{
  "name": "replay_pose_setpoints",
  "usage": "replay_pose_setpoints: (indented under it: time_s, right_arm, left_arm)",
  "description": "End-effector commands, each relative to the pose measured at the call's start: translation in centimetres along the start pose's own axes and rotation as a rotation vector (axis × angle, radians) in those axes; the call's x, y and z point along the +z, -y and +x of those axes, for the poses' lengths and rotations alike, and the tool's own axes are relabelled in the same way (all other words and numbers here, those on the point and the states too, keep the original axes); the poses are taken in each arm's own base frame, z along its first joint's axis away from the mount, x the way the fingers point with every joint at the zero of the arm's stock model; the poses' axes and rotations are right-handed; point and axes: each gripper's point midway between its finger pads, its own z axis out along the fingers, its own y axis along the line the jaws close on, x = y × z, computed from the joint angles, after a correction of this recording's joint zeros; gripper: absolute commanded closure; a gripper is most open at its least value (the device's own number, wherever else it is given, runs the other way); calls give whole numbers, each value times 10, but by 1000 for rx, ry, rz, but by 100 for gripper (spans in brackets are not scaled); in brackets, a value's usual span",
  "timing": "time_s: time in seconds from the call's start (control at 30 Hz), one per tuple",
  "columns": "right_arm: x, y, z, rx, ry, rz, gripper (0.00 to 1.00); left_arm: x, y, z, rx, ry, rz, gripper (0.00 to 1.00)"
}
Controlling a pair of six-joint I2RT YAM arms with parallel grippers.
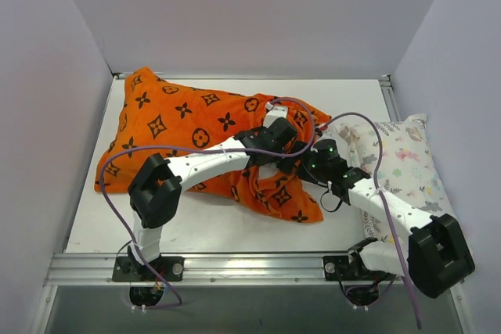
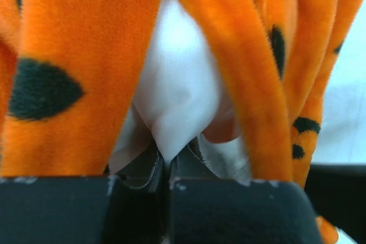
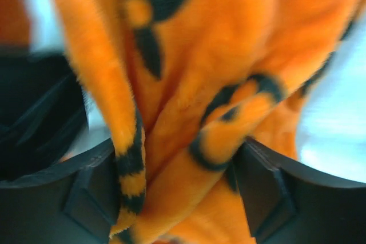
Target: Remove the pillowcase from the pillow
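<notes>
- The left pincer (image 2: 166,167) is clamped on a small fold of the pillow (image 2: 183,84), which shows white between orange folds at the cover's open end. So little fabric is held that I judge it may slip out once the cover is pulled.
- The right pincer (image 3: 177,198) has its jaws part-way apart, with a thick bunch of the pillowcase (image 1: 180,127) pressed against both inner faces, but it is opening, not gripping. A plush bunch like this can creep through the jaws under load.
- The wrist view cannot show whether that bunch is one layer or both sides of the opening. If it is both, a pull likely drags the pillow along instead of peeling the cover back.
- Nearly all of the pillow sits inside the cover, which lies across the left and middle of the surface (image 1: 235,228). Friction along that length may make the whole bundle slide.
- Both pincers work close together, so a badly aimed pull risks a collision.
- The purple cable (image 1: 156,149) crosses above the cover and could snag.
- The floral pillow (image 1: 403,162) lies just beside the right arm and could be shoved.
</notes>
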Motion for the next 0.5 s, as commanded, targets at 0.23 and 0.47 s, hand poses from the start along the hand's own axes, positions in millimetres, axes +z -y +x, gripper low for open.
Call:
replay_pose_setpoints:
  time_s: [0.23, 0.47]
  right_arm:
    - [-34, -5, 33, -99, -134, 33, 84]
    - [-39, 34, 59, -74, -137, 127, 100]
  left_arm:
    - [9, -1, -47, -115, 48, 52, 100]
    - [-20, -38, -132, -230, 161, 60, 100]
